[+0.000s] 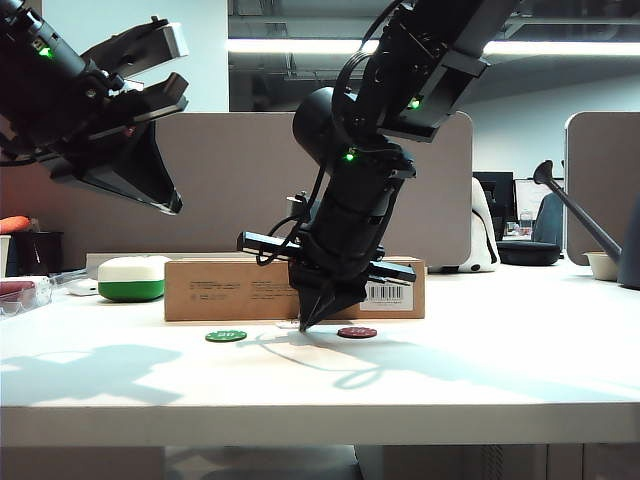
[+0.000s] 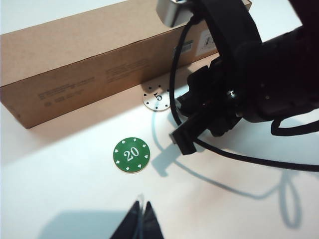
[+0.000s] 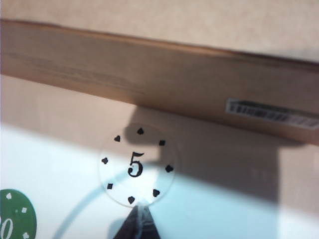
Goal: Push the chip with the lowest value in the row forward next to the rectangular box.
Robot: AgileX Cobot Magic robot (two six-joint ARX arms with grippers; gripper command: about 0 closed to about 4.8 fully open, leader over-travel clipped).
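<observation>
The white chip [image 3: 135,166], marked 5, lies a short way from the long side of the rectangular brown box [image 3: 149,69]. My right gripper [image 3: 141,209] is shut, its tips on the table against the chip's rim on the side away from the box. In the exterior view this gripper [image 1: 305,325] points down between the green chip [image 1: 226,336] and the dark red chip [image 1: 357,332], in front of the box [image 1: 230,290]. The left wrist view shows the white chip [image 2: 157,97] nearer the box [image 2: 75,64] than the green 20 chip [image 2: 130,155]. My left gripper [image 1: 176,206] hangs shut, high at the left.
A white-and-green rounded case [image 1: 132,277] sits left of the box. A clear container [image 1: 22,294] with something red lies at the far left edge. A dark watering can [image 1: 590,225] and a small bowl [image 1: 603,264] stand at the back right.
</observation>
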